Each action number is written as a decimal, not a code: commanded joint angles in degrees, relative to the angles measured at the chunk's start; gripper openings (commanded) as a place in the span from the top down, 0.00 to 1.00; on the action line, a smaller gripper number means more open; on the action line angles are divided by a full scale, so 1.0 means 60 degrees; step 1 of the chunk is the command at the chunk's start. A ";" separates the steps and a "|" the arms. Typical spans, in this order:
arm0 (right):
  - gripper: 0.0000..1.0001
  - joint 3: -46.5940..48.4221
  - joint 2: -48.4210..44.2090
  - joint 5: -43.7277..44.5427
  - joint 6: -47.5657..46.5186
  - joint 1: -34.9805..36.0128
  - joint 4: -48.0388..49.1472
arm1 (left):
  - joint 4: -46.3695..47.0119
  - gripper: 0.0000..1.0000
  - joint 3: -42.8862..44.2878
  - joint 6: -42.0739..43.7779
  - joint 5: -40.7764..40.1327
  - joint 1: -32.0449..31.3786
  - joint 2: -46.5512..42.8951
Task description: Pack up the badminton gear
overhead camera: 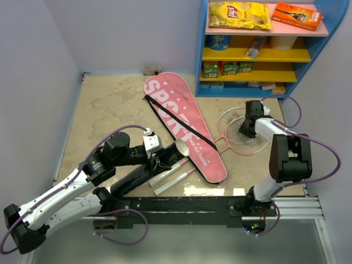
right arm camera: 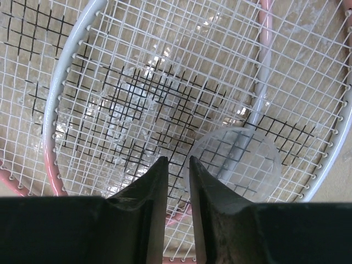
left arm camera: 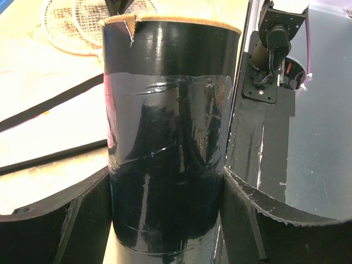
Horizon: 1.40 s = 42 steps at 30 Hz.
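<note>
Black and shiny, the black tube (left arm camera: 165,82) is held up at a slant at 7 o'clock, nearest to you. Your left gripper (left arm camera: 166,173) is hugging it, one finger on each side. You should be holding it firm, with its open end pointing toward 1 o'clock.

Just beside it, two pale handles (overhead camera: 171,179) are poking out by the near edge of the pink bag (overhead camera: 170,110). The bag is lying in the middle of the table (overhead camera: 110,104).

Further out at 3 o'clock, your right gripper (right arm camera: 177,165) is hanging over the two rackets (right arm camera: 137,82). Its jaws are standing nearly together, with a thin gap and nothing between them that I can see. A clear round cap (right arm camera: 236,159) is resting on the strings, just right of the fingers. I am guessing you are going for that cap. If so, you should be sliding right a little and pinching only its rim, not the strings.

The bag is showing SPORT in big white letters. At 1 o'clock, the yellow packet (overhead camera: 239,15) and orange box (overhead camera: 297,15) are carrying writing too small to read.
</note>
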 commanded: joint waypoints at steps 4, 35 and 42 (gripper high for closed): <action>0.83 -0.0170 0.0088 -0.0142 0.0136 -0.0024 0.0340 | 0.0355 0.76 0.0436 -0.0104 -0.0002 -0.0057 -0.0059; 1.00 0.0840 -0.4727 -0.3067 -0.1035 -0.0024 -0.2193 | 0.0355 0.76 0.0392 -0.0103 0.0202 -0.0057 0.0234; 1.00 0.1748 -0.6151 -0.6305 -0.1649 0.0546 -0.3424 | 0.0443 0.77 0.0421 -0.0030 0.0846 -0.0057 0.0293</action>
